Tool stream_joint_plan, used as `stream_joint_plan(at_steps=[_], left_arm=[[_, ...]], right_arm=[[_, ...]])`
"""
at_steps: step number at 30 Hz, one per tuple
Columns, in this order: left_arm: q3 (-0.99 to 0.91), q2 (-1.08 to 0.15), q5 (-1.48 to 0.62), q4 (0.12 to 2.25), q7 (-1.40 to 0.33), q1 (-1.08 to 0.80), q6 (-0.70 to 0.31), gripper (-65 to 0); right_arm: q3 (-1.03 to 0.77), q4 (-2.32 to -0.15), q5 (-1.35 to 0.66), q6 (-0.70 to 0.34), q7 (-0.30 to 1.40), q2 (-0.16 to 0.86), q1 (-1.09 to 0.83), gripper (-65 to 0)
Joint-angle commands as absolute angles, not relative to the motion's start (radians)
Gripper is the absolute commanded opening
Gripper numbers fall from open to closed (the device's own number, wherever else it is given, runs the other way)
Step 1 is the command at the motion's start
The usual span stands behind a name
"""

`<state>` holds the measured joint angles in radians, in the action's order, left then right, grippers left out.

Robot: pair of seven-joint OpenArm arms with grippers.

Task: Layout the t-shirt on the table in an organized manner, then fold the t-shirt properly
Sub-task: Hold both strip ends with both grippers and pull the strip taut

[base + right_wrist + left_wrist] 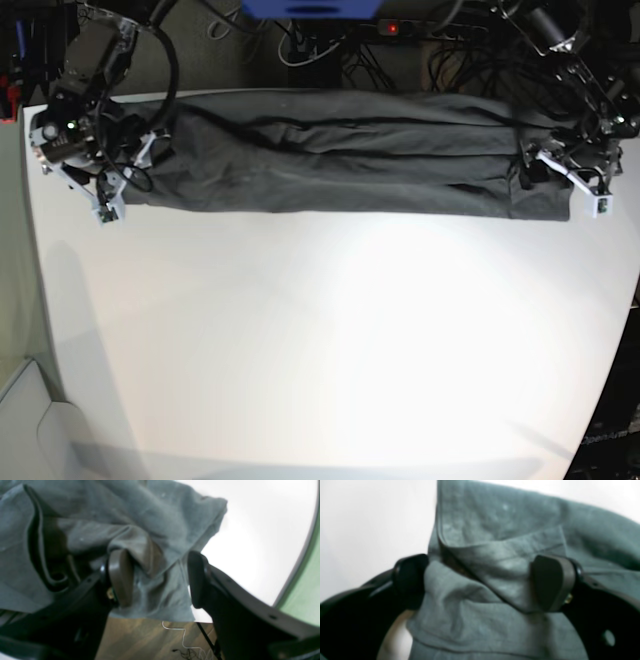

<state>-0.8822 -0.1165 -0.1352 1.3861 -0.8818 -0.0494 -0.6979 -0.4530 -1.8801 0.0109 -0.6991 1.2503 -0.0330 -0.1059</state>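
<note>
The dark grey t-shirt point(340, 155) lies as a long, narrow, folded band along the far edge of the white table point(320, 350). My left gripper point(548, 180) sits at the band's right end. In the left wrist view that gripper point(481, 582) is open, its fingers point(552, 582) standing wide on either side of a creased fold of the t-shirt point(495, 517). My right gripper point(130, 170) is at the band's left end. It is open too point(160, 580), with a hemmed corner of the t-shirt point(160, 525) lying between its pads point(120, 577).
Black cables and a power strip point(400, 28) crowd the space behind the table's far edge. Wooden floor point(140, 640) with loose wires shows past the table's edge in the right wrist view. A green surface point(305, 585) lies beyond the table's rounded rim.
</note>
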Motion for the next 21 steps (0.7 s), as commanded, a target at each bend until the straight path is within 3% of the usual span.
stream_joint_plan(at_steps=[1, 4, 6, 13, 15, 21], left_arm=[[-0.88, -0.111, -0.117, 1.372, -0.938, -0.051, -0.698, 0.0], [-0.88, -0.11, -0.119, 1.369, -0.938, -0.051, -0.698, -0.5], [-0.877, -0.11, -0.12, 1.369, -0.938, -0.053, -0.698, -6.7], [-0.874, -0.108, -0.122, 1.369, -0.949, -0.05, -0.698, -54.3], [-0.874, -0.108, -0.122, 1.369, -0.949, -0.05, -0.698, -63.1], [-0.874, -0.104, -0.128, 1.442, -0.951, -0.051, -0.698, -64.8]], right_arm=[[-0.453, -1.896, 0.005, -0.698, 1.237, -0.024, -0.097, -30.2], [-0.453, -1.896, 0.005, -0.698, 1.237, -0.024, -0.097, -30.2], [-0.453, -1.896, 0.005, -0.698, 1.237, -0.024, -0.097, -30.2], [-0.453, -1.896, 0.005, -0.698, 1.239, -0.024, -0.099, -30.2], [-0.453, -1.896, 0.005, -0.698, 1.239, -0.024, -0.099, -30.2], [-0.453, -1.896, 0.005, -0.698, 1.239, -0.024, -0.099, -30.2]])
